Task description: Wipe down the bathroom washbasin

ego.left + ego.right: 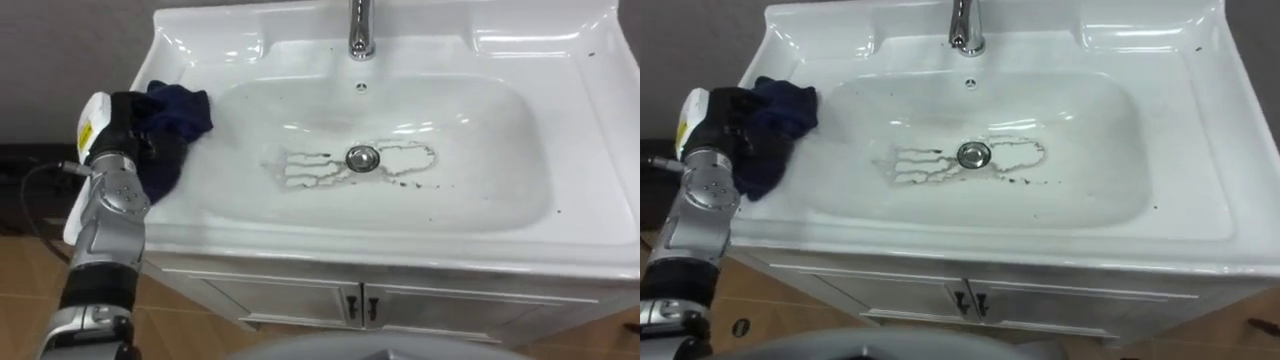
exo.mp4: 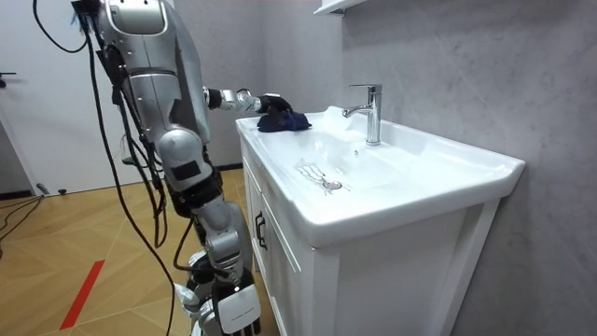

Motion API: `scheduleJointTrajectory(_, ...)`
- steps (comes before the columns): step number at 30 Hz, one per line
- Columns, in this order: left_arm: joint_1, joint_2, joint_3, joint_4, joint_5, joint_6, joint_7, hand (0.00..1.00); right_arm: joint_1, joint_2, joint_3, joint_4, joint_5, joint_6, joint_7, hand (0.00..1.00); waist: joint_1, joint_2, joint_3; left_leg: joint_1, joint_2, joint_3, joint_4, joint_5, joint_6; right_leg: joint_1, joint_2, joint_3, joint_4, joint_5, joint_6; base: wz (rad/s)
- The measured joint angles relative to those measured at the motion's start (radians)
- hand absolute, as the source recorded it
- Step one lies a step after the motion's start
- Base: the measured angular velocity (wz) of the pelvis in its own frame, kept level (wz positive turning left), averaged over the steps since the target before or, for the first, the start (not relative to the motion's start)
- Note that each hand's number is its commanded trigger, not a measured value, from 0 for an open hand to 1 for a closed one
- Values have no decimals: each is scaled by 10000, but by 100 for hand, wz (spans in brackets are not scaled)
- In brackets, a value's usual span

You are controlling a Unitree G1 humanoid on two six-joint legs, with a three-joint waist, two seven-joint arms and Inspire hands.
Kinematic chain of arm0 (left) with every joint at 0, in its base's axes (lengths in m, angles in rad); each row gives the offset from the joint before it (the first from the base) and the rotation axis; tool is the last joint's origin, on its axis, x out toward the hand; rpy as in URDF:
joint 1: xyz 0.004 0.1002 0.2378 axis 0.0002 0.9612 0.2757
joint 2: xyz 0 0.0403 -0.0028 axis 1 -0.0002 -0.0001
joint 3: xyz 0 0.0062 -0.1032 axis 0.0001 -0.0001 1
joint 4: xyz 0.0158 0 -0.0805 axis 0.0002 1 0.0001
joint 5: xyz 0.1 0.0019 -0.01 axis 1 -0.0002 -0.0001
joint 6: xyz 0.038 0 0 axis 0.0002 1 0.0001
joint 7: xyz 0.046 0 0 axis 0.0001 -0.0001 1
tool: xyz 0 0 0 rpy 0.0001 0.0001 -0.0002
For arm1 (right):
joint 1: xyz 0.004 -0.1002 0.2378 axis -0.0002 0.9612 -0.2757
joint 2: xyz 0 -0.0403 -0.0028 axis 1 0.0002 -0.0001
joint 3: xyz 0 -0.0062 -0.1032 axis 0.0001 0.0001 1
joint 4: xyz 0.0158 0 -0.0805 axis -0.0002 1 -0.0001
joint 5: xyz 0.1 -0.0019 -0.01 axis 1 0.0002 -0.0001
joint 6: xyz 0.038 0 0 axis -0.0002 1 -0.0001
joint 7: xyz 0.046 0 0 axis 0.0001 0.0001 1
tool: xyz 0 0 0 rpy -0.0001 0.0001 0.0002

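Left hand point(image 1: 120, 128) seemingly grips blue cloth point(image 1: 186, 112) beside streaked basin point(image 1: 485, 135).

Washstand: surface finishes
Glossy white ceramic basin point(image 1: 480, 210); polished chrome metal tap point(image 1: 360, 30) and drain ring point(image 1: 362, 157); soft matt dark-blue cloth point(image 1: 180, 115); rough grey wall point(image 2: 466, 65); wood-grain floor point(image 2: 84, 243).

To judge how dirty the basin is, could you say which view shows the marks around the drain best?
The left eye view: it looks down on the marks around the drain. The right eye view nearly matches; the room view shows them obliquely.
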State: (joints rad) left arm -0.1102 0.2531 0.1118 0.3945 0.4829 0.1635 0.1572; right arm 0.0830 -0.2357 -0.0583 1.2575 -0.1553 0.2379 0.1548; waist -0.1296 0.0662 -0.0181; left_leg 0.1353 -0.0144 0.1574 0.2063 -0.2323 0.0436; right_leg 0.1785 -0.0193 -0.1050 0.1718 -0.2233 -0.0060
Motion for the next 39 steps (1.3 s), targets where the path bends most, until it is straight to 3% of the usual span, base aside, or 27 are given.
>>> scheduleJointTrajectory(2, 30, 1, -80, -734, 19, 42, 4, 100, -16, 10, 76, 227, 122, -271, -24, 0, 8, -45, 111, -143, -4, -168, 69, -1, -3, -28, -8, -197, -39, 0, -3, 26)
scheduleJointTrajectory(3, 30, 3, -109, -980, 30, 73, 9, 100, -26, 12, 84, 293, 153, -311, -25, 0, -4, -67, 129, -223, -13, -226, 134, -1, -3, -48, -16, -240, -59, -1, -3, 23)
scheduleJointTrajectory(4, 46, 29, -224, -1539, 155, 106, 60, 100, -28, 8, 91, 331, 224, -388, -50, 0, 19, -72, 232, -277, -18, -268, 173, -4, -2, -54, -22, -256, -69, -1, -3, 18)
scheduleJointTrajectory(5, 58, 75, -340, -1992, 402, 106, 117, 100, -27, 13, 107, 395, 270, -444, -126, 0, 72, -45, 276, -333, -25, -284, 169, -7, 3, -69, -22, -246, -94, -2, -4, 11)
scheduleJointTrajectory(7, 67, 90, -387, -2534, 817, 20, 203, 100, -42, 17, 175, 556, 278, -600, -144, 0, 142, 21, 298, -369, -35, -284, 153, -7, 4, -54, -13, -197, -191, 5, -4, 0)
scheduleJointTrajectory(12, 67, 89, -529, -3180, 1201, -282, 590, 100, -32, 14, 334, 751, 317, -930, -93, 0, 26, 140, 260, -423, -35, -287, 159, -6, 3, -62, -12, -189, -167, 7, -5, 0)
scheduleJointTrajectory(18, 68, 86, -1190, -3305, 1571, -586, 816, 100, -33, 4, 605, 745, 338, -1241, -1, 0, -37, 169, 245, -599, -14, -286, 305, -6, 3, -186, -3, -150, -74, 14, -17, 0)
scheduleJointTrajectory(26, 95, 72, -1984, -3390, 1568, -1287, 1364, 100, -27, 15, 964, 759, 666, -1410, 10, 0, -59, 105, 293, -541, 1, -286, 270, -6, 3, -184, 24, 1, -12, 19, -25, 0)
scheduleJointTrajectory(29, 104, 72, -2070, -3458, 1569, -1331, 1579, 100, -25, 15, 965, 845, 815, -1402, 6, 0, -55, 36, 329, -551, -2, -282, 267, -5, 5, -196, 33, 65, -22, 20, -28, -1)
scheduleJointTrajectory(39, 205, 100, -2375, -3456, 1685, -1381, 1638, 100, -26, 20, 1327, 1073, 1534, -1342, -6, 0, -59, 93, 243, -532, -9, -248, 311, -4, 7, -261, 31, 140, -34, 22, -30, -1)
